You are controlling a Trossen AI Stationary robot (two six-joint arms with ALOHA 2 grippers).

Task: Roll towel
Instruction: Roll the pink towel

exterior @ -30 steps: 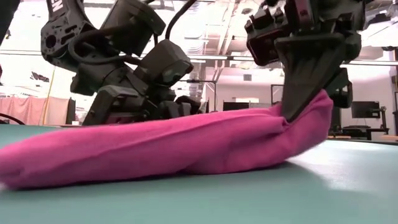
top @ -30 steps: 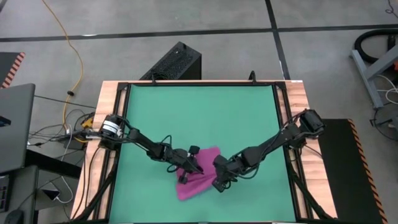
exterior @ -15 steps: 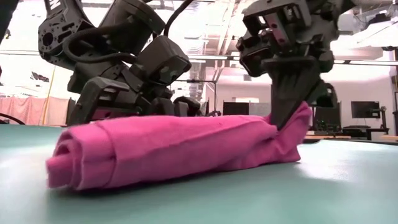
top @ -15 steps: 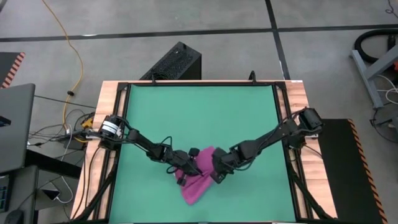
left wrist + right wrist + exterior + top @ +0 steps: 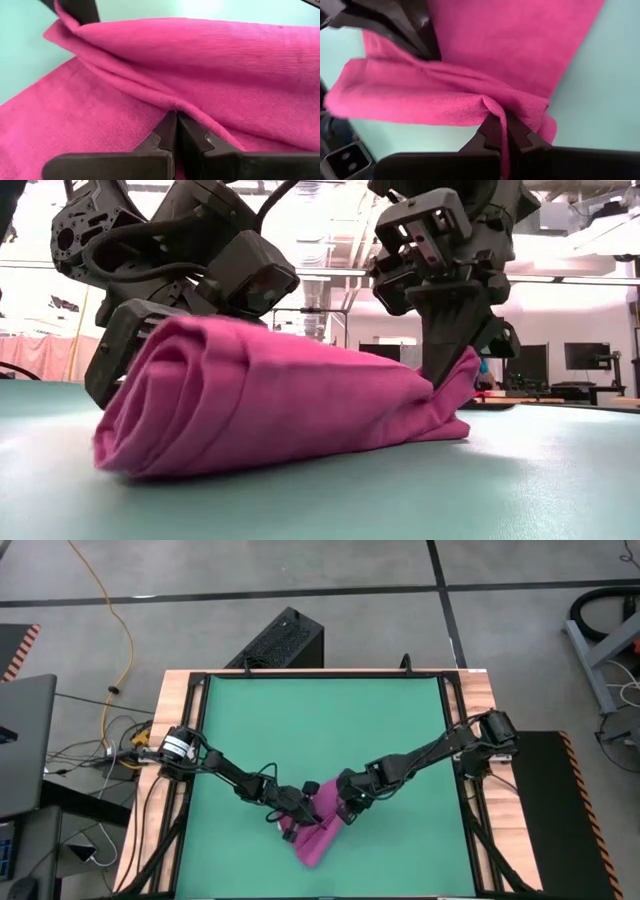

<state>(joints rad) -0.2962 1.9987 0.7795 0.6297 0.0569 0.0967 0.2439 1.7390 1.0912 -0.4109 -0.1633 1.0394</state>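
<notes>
Magenta towel (image 5: 270,405) is already partly rolled on the green table (image 5: 320,730), one flat part remaining, with left gripper (image 5: 176,131) and right gripper (image 5: 504,131) jaws both clamped on its fabric.

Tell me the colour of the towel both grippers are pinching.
Magenta-pink, plain with a fine ribbed weave; the towel shows it best in the left wrist view.

Green mat (image 5: 320,720) lies open beyond the towel (image 5: 318,843) and both arms.
</notes>
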